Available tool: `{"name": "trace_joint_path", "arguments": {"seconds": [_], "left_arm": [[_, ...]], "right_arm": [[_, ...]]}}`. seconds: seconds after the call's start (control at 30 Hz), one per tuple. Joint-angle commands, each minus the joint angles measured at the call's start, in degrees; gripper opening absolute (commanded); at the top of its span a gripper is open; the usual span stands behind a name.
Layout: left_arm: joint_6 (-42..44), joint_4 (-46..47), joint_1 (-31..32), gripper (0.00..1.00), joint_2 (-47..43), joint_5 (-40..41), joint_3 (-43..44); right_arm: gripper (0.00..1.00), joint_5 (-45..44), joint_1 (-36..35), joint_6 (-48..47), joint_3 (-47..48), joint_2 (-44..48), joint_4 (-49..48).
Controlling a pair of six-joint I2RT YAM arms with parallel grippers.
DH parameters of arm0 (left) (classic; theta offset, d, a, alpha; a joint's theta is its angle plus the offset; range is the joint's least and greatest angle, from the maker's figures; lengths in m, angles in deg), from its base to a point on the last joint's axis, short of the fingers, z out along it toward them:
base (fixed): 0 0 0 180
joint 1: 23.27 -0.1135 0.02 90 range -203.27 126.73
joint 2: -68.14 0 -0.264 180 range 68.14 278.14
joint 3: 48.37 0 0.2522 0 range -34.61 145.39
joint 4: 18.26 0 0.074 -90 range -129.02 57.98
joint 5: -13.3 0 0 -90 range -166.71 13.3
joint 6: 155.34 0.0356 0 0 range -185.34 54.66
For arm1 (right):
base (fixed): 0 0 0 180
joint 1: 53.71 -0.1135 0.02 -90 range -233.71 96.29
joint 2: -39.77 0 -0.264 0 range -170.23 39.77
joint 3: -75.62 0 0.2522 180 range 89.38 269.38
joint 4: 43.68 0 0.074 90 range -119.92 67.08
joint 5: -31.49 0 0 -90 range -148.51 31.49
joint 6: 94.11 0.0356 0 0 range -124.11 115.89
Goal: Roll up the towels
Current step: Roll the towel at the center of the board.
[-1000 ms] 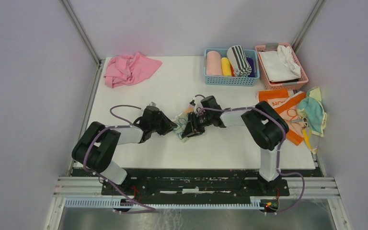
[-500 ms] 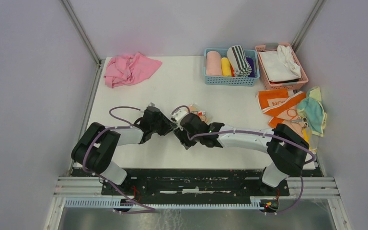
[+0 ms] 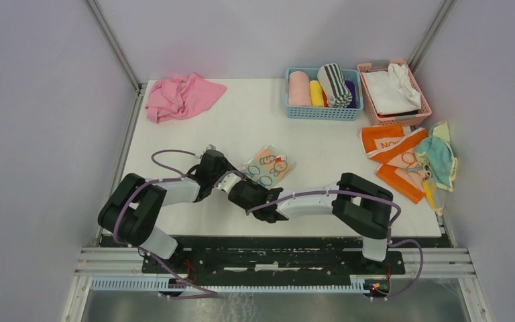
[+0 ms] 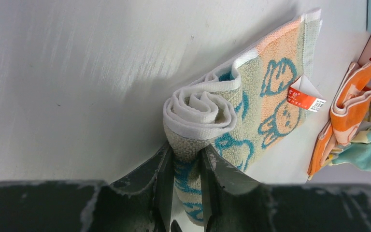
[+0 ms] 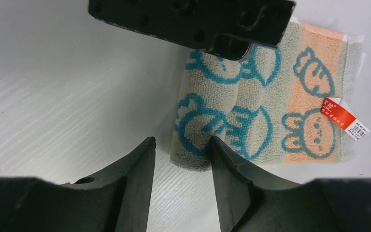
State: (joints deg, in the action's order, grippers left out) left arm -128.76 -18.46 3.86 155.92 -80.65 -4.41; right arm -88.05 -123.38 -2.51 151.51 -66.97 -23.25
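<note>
L gripper [image 4: 186,191] clamps rolled end of bunny towel [image 4: 251,111]: soft terry, half rolled, lying mid-table toward front. R gripper [image 5: 182,147] has jaws apart at roll's other end, not gripping. Red tag [image 4: 305,96] on flat part. Orange towel [image 3: 382,144] & teal-yellow towel [image 3: 436,157] crumpled at far right.

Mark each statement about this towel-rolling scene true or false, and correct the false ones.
The left gripper is shut on the rolled end of the pale bunny-print cloth towel. True.
That towel is fully rolled. False: its far part lies flat on the white table.
The right gripper clamps the roll. False: its jaws stand open either side of the roll's end.
The blue plastic basket holds rolled towels. True.
</note>
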Motion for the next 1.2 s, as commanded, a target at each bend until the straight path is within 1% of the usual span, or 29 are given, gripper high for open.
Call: {"name": "trace_joint_path", "arguments": {"seconds": [0.0, 0.13, 0.23, 0.3, 0.33, 0.37, 0.43, 0.5, 0.53, 0.6, 0.73, 0.8, 0.87, 0.93, 1.03, 1.17], "left_arm": [[0.38, -10.13, 0.22, 0.31, 1.4, 4.65, -2.8], [0.39, -9.96, 0.28, 0.32, 1.13, 4.44, -3.6], [0.31, -10.11, 0.25, 0.32, -0.02, 4.37, -4.44], [0.18, -10.72, 0.19, 0.32, -1.69, 4.34, -5.07], [0.2, -11.28, 0.15, 0.31, -2.64, 4.58, -5.27], [0.18, -12.07, 0.15, 0.32, -3.82, 4.87, -5.51], [0.07, -13.79, 0.15, 0.33, -6.97, 5.55, -6.18], [0.03, -16.76, 0.16, 0.36, -10.92, 6.75, -6.84], [0.07, -18.58, 0.13, 0.37, -13.18, 7.57, -7.08], [0.29, -21.69, 0.14, 0.42, -17.62, 9.23, -7.62], [0.29, -28.75, 0.03, 0.57, -27.1, 12.37, -7.71], [0.31, -31.75, -0.05, 0.65, -32.24, 13.6, -7.69], [0.41, -33.42, -0.1, 0.72, -37.15, 13.86, -7.92], [0.25, -34.41, -0.13, 0.76, -41.91, 13.39, -8.38], [-0.05, -34.61, -0.13, 0.79, -45.72, 11.78, -9.44], [-0.17, -32.3, -0.17, 0.8, -46.15, 8.7, -11.05]], "right_arm": [[0.52, -4.98, -0.1, -1.71, 2.17, -1.86, -2.07], [0.46, -3.99, -0.12, -1.44, 2.7, -4.57, -0.13], [0.4, -3.9, -0.03, -0.29, 1.68, -5.59, -0.09], [0.32, -2.97, 0.01, 0.02, 1.47, -5.63, 0.91], [0.27, -2.06, 0.1, 0.0, 1.5, -5.36, 1.68], [0.2, -0.55, 0.2, 0.1, 1.62, -4.67, 2.72], [0.08, 4.15, 0.48, 0.28, 1.42, -2.22, 4.28], [0.02, 11.78, 0.96, 0.62, -0.21, 0.99, 3.96], [0.0, 16.25, 1.42, 1.28, -0.4, 2.22, 4.22], [0.0, 24.56, 2.9, 3.02, -0.16, 3.38, 5.15], [0.0, 42.32, 6.97, 7.22, 1.02, 2.82, 5.36], [0.0, 51.71, 9.64, 11.2, 0.9, 1.9, 2.55], [0.0, 58.83, 12.76, 15.82, 0.19, 0.47, -1.48], [0.01, 65.88, 16.08, 21.88, -1.14, -1.23, -7.16], [0.01, 74.44, 20.83, 31.47, -3.36, -4.55, -17.43], [0.01, 80.9, 24.46, 41.91, -4.46, -9.01, -27.08]]}}
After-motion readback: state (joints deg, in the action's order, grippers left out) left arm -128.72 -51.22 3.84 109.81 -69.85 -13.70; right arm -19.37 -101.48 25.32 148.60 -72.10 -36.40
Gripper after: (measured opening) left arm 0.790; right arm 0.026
